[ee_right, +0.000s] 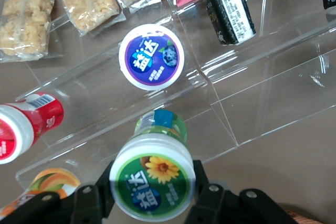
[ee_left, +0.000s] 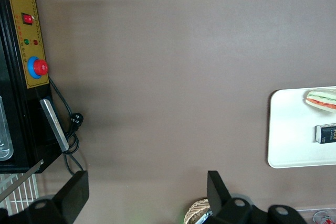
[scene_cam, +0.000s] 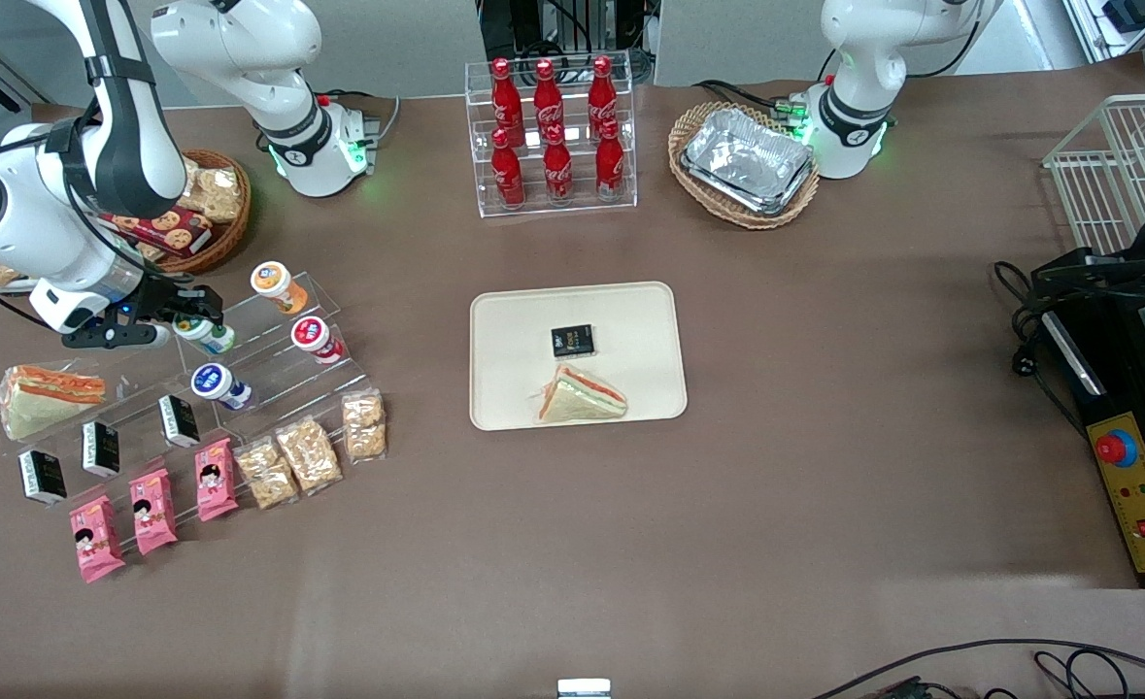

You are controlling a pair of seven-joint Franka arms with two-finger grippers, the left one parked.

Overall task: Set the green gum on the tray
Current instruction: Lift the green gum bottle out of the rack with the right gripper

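- Pincer [scene_cam: 186,318] at left of the front frame, over the clear stepped rack [scene_cam: 271,359], closed around the green gum [ee_right: 153,183].
- Tray [scene_cam: 650,320] mid-frame on the counter [scene_cam: 825,437], well apart from it.

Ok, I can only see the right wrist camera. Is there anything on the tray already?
Observer: Yes. The tray holds a sandwich and a small black packet.
Kid: Where's the gripper compared with the tray?
Observer: The gripper, closed on the green gum, is at the clear rack, toward the working arm's end of the table.
Kid: What's farther from the front camera than the tray?
Observer: A clear stand of red cola bottles.
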